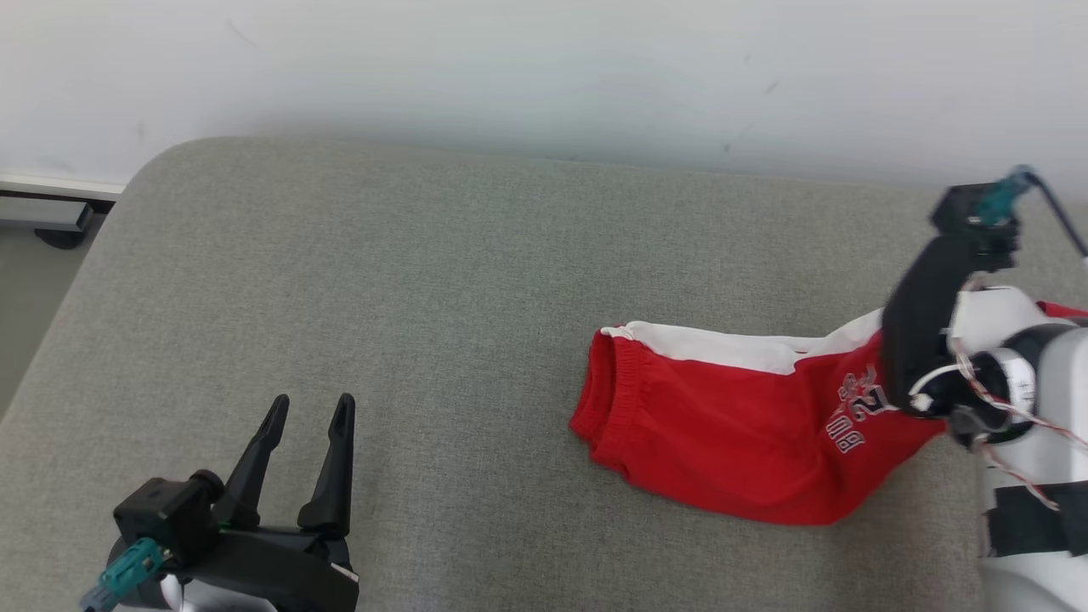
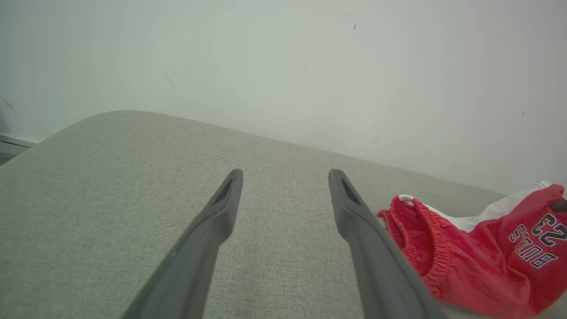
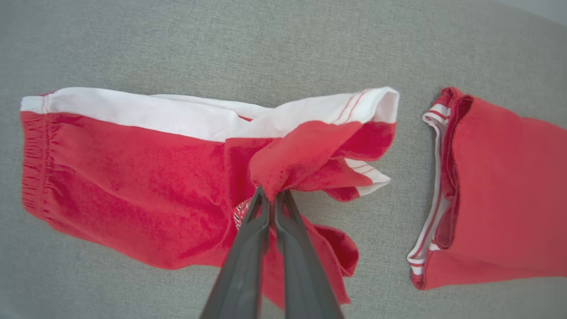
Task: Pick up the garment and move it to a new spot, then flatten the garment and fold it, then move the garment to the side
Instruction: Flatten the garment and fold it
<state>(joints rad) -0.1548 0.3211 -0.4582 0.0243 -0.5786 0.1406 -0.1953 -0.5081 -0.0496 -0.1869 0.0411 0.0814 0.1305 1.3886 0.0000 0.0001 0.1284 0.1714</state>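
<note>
Grey woven upholstery (image 1: 425, 297) with a rounded far-left corner filled the working area, a plain white wall (image 1: 544, 68) close behind it. At the far left, a pale skirting strip (image 1: 51, 189) ran along the wall's foot. Left gripper (image 1: 312, 399) sat at the near left over bare fabric, fingers spread wide and pointing toward the wall, nothing between them; its own wrist view showed the same released gripper (image 2: 285, 177), apart from the cloth. Garment (image 1: 722, 425), red shorts with a white side band, lay right of centre on the upholstery, elastic waistband toward the left and legs toward the right. Lettering and the number 23 were printed near the right leg, seen upside down from the left wrist (image 2: 536, 241). Most of the garment (image 3: 124, 177) lay flat, but the leg end was bunched and lifted into a peak. Right gripper (image 3: 271, 195) was clenched on that peak of red cloth, fingertips pressed together with fabric pinched between them. Right arm (image 1: 1020, 382) covered the garment's right end in the head view. Further right, a second red piece (image 3: 500, 190) with white striped trim lay on the upholstery, near the garment but apart from it.
</note>
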